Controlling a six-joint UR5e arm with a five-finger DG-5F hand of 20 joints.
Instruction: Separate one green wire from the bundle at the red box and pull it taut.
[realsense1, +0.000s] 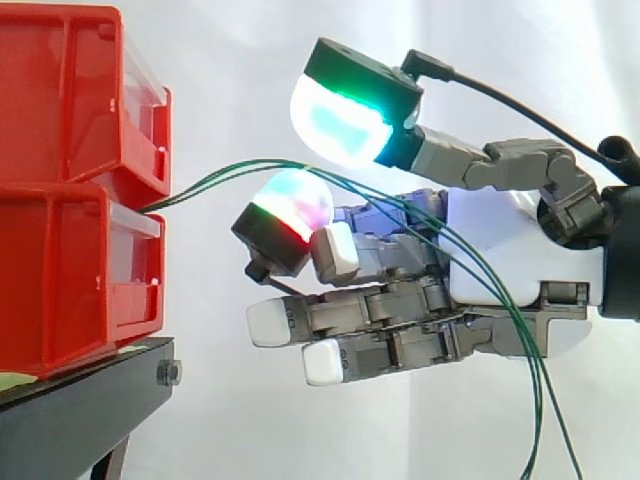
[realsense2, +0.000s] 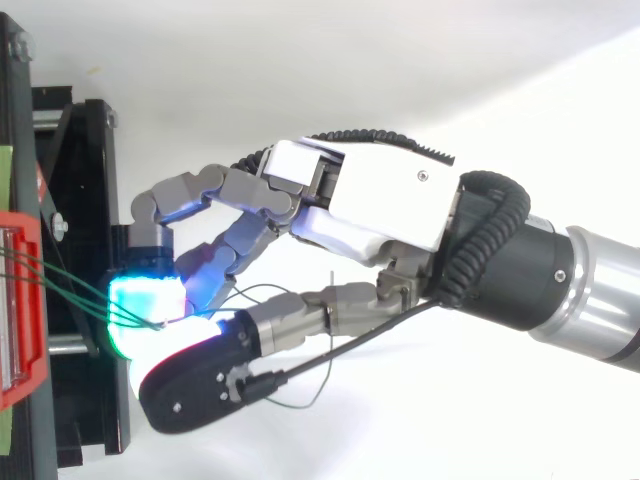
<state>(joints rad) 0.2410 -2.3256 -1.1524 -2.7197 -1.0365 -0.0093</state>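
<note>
Green wires (realsense1: 215, 176) from the red box (realsense1: 60, 270) across one glowing pad (realsense1: 290, 205), fingers (realsense1: 345, 120) narrowly apart around them.

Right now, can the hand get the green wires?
Probably yes. The green wires come out of the red bins and pass right by the hand; nothing stands between them.

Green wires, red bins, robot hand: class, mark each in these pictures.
green wires (realsense1: 197, 184): side view, strands leaving the bins.
red bins (realsense1: 60, 100): side view, upper bin's side wall.
hand (realsense1: 520, 240): side view, white palm.
</note>
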